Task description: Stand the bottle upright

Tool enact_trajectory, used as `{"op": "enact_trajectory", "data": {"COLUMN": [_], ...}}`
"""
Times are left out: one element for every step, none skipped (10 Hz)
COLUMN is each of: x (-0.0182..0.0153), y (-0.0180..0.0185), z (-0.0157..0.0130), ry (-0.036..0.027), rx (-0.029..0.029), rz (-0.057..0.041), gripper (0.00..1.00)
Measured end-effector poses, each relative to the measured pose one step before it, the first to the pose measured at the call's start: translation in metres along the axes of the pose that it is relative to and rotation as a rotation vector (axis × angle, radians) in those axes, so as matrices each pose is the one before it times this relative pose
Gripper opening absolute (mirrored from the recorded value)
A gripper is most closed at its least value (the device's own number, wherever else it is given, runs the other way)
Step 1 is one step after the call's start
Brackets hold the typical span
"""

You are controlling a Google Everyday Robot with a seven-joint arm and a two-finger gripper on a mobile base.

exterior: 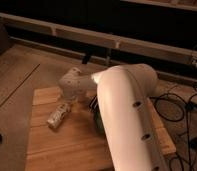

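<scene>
The bottle (60,115), small and clear with a pale label, lies on its side on the left part of the wooden table (67,145). My gripper (69,97) hangs at the end of the white arm (124,115), just above and slightly behind the bottle's upper end. The arm's big white link fills the middle and lower right of the view. It hides much of the table behind it.
A dark-green bowl (96,120) sits right of the bottle, mostly hidden by my arm. Black cables (184,107) lie on the floor to the right. A long low ledge (92,37) runs along the back. The table's left edge borders bare floor.
</scene>
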Motion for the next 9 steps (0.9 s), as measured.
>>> {"op": "enact_trajectory", "data": {"x": [0.00019,-0.00099,-0.00215,-0.00167,-0.00149,-0.00184,-0.00101,-0.00069,-0.00043], "y": [-0.00173,-0.00041,0.00123,0.00164,0.00256,0.00175,0.00048,-0.00025,-0.00104], "z": [0.00379,0.00398,0.00384,0.00342,0.0017,0.00133,0.00169,0.00118,0.0004], "ry": [0.00604,0.00438,0.00212,0.00004,-0.00249,-0.0044,-0.00246,-0.00179,-0.00186], "rx": [0.00218,-0.0016,-0.00488,-0.00342,-0.006,-0.00637,-0.00629,-0.0078,-0.01143], "rz": [0.0076,0.00644,0.00027,-0.00536,-0.0078,-0.0073,-0.00294,0.0015,0.00429], "gripper": [0.65,0.65,0.65,0.61,0.52,0.43,0.32,0.22,0.1]}}
